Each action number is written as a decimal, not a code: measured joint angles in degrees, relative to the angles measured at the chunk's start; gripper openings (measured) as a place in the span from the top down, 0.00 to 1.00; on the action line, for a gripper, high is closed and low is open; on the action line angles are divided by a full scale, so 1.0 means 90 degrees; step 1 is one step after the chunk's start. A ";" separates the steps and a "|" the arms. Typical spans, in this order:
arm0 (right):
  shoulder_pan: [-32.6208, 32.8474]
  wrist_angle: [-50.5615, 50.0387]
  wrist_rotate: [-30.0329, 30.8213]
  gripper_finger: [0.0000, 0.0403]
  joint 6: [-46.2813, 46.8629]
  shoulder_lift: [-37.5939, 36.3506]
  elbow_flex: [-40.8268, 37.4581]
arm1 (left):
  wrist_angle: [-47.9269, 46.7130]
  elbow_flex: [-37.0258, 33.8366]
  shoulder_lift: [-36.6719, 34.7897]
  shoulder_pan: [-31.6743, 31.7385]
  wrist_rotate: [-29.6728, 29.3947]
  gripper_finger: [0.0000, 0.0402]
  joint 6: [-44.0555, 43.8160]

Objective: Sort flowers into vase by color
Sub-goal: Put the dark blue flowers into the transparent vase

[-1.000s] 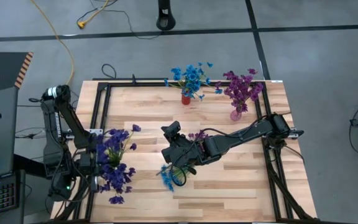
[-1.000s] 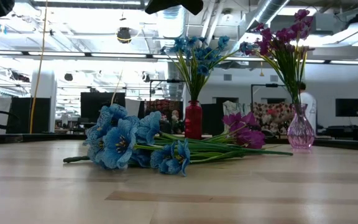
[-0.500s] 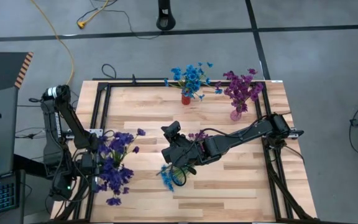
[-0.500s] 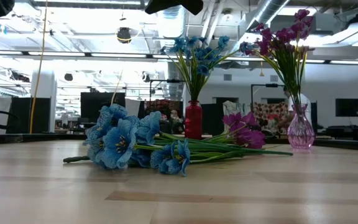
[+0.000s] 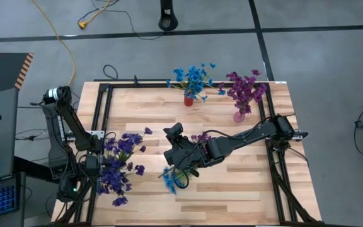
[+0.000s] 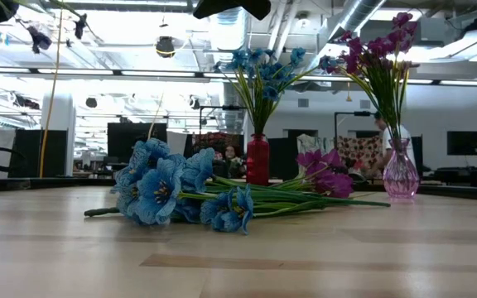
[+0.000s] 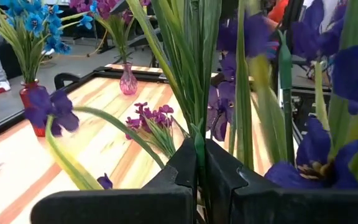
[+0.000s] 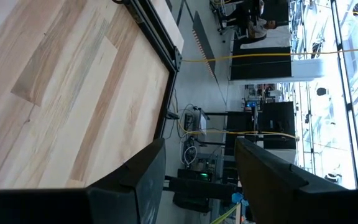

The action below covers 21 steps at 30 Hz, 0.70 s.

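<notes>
Two vases stand at the upper middle of the plank table (image 5: 232, 183): a red vase (image 5: 188, 100) with blue flowers (image 5: 193, 78), a pink vase (image 5: 239, 116) with magenta flowers (image 5: 244, 88). A grey floor surrounds it. My left gripper (image 7: 199, 168), lower left, clamps one violet bunch (image 5: 120, 165). My right gripper (image 5: 176, 146) hangs open at centre above loose stems (image 6: 222, 194).
</notes>
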 joint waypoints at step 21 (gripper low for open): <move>0.0000 -0.0001 -0.0004 0.46 0.0106 0.0000 0.0000 | 0.1717 -0.0007 0.0000 -0.0769 -0.0403 1.00 0.2052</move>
